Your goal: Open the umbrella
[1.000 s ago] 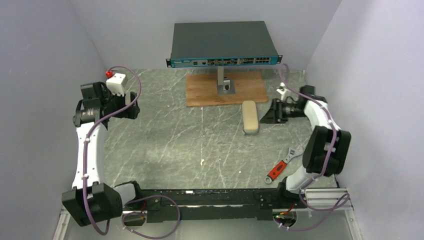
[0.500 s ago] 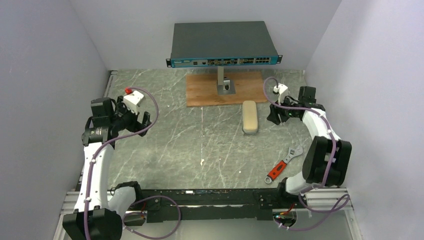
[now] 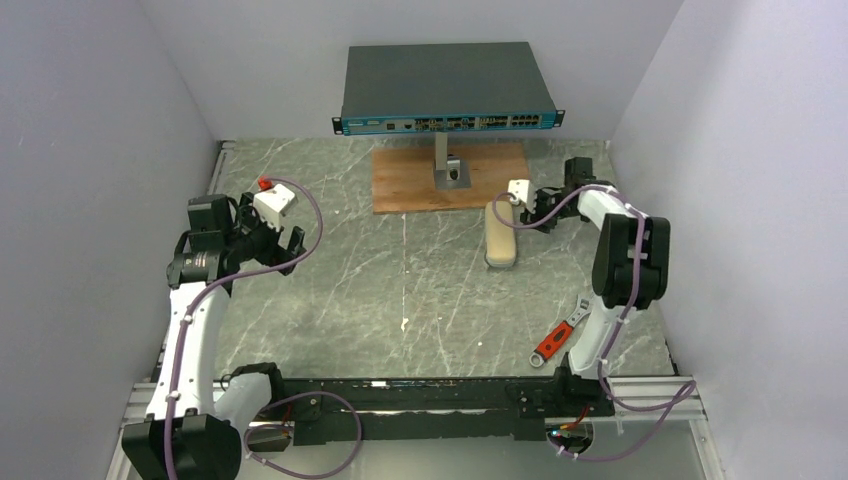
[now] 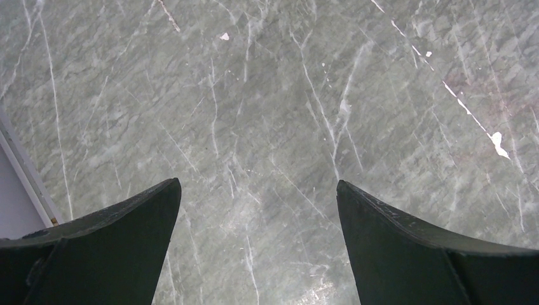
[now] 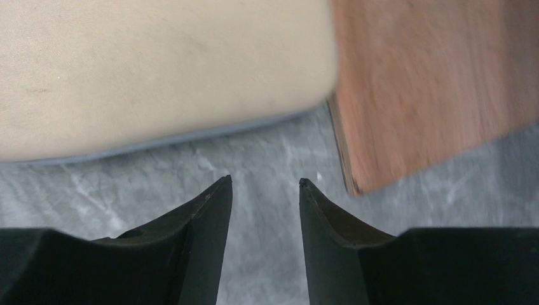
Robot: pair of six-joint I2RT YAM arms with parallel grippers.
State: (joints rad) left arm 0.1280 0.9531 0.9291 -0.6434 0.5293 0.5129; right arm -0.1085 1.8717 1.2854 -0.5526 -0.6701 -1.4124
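Two grippers show, and neither holds anything. The left gripper has its jaws spread wide over the bare marble table at the left of the overhead view. The right gripper has only a narrow gap between its tips, with nothing in it, and sits low beside the cream oval case. We see no umbrella in any view; we judge it may lie inside that closed case, right of centre. Tips set this close could shove the case against the wooden board just beside its upper end, or scrape the marble. Open room lies left of and below the case, while the wrench and the right wall crowd the lower right.
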